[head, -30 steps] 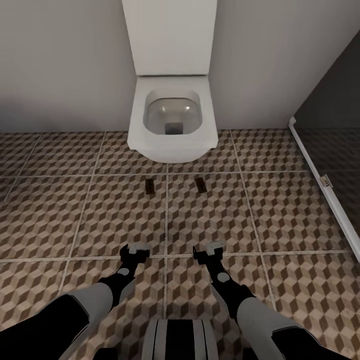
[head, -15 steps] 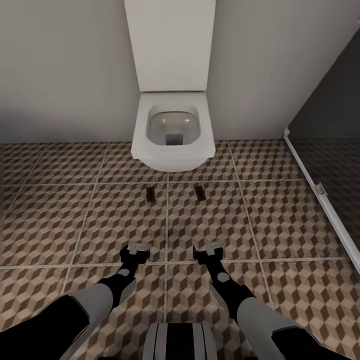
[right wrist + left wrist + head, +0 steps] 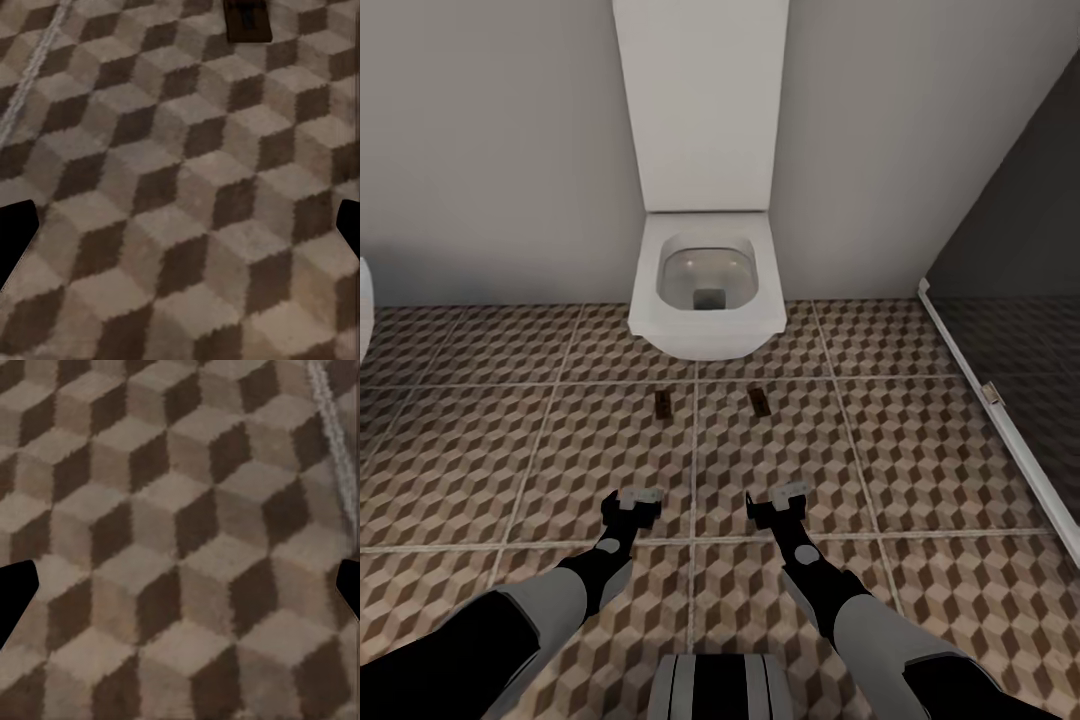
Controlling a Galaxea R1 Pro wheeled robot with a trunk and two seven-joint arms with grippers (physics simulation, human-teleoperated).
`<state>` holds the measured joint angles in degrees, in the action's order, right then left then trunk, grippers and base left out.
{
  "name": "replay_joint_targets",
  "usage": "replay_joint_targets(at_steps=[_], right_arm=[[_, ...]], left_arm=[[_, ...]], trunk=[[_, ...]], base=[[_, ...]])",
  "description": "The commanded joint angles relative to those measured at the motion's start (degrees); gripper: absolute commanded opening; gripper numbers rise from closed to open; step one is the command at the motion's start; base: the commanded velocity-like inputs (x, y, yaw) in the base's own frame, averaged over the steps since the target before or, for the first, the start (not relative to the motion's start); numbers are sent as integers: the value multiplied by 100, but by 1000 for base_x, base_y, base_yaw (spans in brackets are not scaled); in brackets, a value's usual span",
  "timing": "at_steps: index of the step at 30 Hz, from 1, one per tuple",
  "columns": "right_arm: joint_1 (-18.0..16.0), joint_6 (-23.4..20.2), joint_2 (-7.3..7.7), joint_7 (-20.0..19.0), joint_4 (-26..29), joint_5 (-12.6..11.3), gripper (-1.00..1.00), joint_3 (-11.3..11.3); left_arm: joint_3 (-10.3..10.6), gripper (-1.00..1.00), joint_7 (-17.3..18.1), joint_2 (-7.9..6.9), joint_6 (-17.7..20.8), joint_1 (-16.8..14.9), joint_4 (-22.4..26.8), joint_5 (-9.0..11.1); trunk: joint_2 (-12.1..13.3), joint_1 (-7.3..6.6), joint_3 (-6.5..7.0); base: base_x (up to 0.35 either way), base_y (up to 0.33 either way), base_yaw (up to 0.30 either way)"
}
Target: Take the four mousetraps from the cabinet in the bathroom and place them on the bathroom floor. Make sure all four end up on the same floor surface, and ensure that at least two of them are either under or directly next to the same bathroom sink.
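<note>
Two mousetraps lie flat on the floor just before the toilet, long axes pointing toward it, while the left claw and right claw hang released, empty.

White toilet; bathroom floor brown-beige-white cubes; brown mousetraps.

You face a plain grey wall with a white wall-hung toilet, lid up against the wall. Floor: cube-pattern tiles, pale grout. On your right, a dark glass partition with a white bottom rail.
</note>
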<state>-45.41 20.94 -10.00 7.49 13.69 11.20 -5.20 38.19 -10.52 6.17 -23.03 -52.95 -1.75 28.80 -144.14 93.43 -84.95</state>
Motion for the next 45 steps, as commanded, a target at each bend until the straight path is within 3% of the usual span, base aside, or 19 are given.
replay_joint_targets(at_steps=[1, 45], right_arm=[[-3, 2, 0, 59, -7, 49, 100, -25], [-3, 7, 0, 59, -7, 49, 100, -25]], left_arm=[[48, 100, -14, 6, -26, -5, -19, 29], [48, 100, -12, 7, -26, 4, -19, 29]], trunk=[[0, -3, 19], [59, -117, 994]], base=[[0, 0, 0], [0, 0, 0]])
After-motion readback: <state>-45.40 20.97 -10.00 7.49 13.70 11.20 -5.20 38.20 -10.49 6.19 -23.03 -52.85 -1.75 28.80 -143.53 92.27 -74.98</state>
